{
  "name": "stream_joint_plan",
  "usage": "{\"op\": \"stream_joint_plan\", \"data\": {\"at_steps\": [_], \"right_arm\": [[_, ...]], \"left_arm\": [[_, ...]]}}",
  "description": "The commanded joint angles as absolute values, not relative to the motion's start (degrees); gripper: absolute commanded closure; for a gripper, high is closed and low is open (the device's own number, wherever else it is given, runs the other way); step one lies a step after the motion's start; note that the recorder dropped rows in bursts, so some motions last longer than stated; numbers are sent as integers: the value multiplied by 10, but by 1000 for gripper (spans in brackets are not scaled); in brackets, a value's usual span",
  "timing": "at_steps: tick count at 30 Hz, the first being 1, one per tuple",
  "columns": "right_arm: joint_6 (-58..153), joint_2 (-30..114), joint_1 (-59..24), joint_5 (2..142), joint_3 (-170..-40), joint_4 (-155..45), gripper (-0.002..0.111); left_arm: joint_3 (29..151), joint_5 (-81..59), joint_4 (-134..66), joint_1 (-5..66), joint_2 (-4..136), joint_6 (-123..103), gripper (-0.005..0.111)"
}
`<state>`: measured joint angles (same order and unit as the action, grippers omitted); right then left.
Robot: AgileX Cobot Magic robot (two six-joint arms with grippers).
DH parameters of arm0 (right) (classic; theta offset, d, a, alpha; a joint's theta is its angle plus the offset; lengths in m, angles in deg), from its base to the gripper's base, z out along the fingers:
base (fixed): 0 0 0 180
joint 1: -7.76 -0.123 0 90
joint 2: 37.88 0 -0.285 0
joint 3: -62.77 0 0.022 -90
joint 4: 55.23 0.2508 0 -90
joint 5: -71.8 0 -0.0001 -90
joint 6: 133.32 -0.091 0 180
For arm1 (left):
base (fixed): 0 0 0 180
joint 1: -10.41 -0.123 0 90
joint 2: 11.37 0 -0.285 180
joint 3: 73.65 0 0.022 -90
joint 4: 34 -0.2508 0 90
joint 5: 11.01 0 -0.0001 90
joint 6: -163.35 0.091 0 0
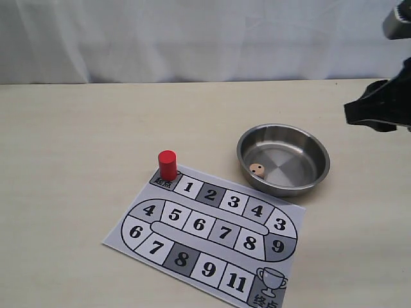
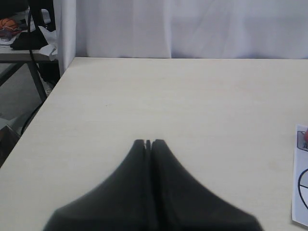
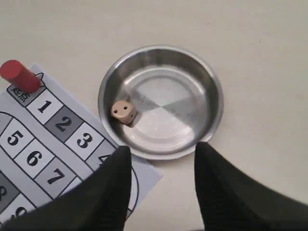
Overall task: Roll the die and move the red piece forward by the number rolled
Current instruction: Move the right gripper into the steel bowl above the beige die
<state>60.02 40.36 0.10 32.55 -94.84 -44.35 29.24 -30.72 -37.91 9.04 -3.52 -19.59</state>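
Observation:
The tan die point(image 1: 256, 169) point(image 3: 123, 111) lies inside the steel bowl point(image 1: 314, 174) point(image 3: 211, 120), near its left wall, two pips on top. The red piece point(image 1: 167, 165) point(image 3: 19, 76) stands upright on the start square of the paper board point(image 1: 205, 234) point(image 3: 43, 144). My right gripper point(image 3: 162, 150) hangs open high over the table, to the right of the bowl, holding nothing; in the exterior view it shows as a dark shape point(image 1: 379, 106) at the right edge. My left gripper point(image 2: 148, 143) is shut and empty over bare table, left of the board; the exterior view does not show it.
The board's numbered track runs from 1 to 11 and ends at a trophy square point(image 1: 270, 282). Its corner point(image 2: 301, 178) shows in the left wrist view. The table's left edge point(image 2: 53, 86) drops off to a floor and a shelf. A white curtain hangs behind.

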Motion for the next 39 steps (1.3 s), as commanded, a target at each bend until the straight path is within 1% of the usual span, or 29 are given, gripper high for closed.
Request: {"op": "stream_joint_plan", "data": {"at_steps": [1, 4, 5, 7, 9, 10, 13, 15, 17, 22, 27, 34, 39], "right_arm": [[501, 472, -17, 309, -990, -437, 67], [451, 520, -17, 304, -1011, -398, 67], [450, 535, -17, 304, -1015, -382, 65], [440, 563, -17, 306, -1023, -346, 57], [440, 594, -17, 311, -1031, -308, 45], [440, 606, -17, 312, -1036, -295, 43], [432, 644, -17, 312, -1053, -265, 45], [413, 668, -17, 312, -1068, -257, 50], [380, 684, -17, 312, -1081, -257, 53], [285, 717, -17, 312, -1100, -256, 53], [243, 763, -31, 316, -1123, -259, 53], [214, 817, -40, 373, -1134, -261, 53], [201, 834, -40, 381, -1134, -261, 53]], "left_arm": [[291, -300, -379, 90, -36, -199, 107], [291, -300, -379, 90, -36, -199, 107], [291, -300, -379, 90, -36, -199, 107], [291, -300, -379, 90, -36, -199, 107], [291, -300, -379, 90, -36, -199, 107], [291, -300, -379, 90, -36, -199, 107], [291, -300, -379, 90, -36, -199, 107], [291, -300, -379, 90, -36, -199, 107], [291, -300, -379, 90, -36, -199, 107], [291, -300, -379, 90, -36, -199, 107], [291, -300, -379, 90, -36, -199, 107], [291, -300, -379, 90, -36, -199, 107], [291, -300, -379, 90, -36, -199, 107]]}}
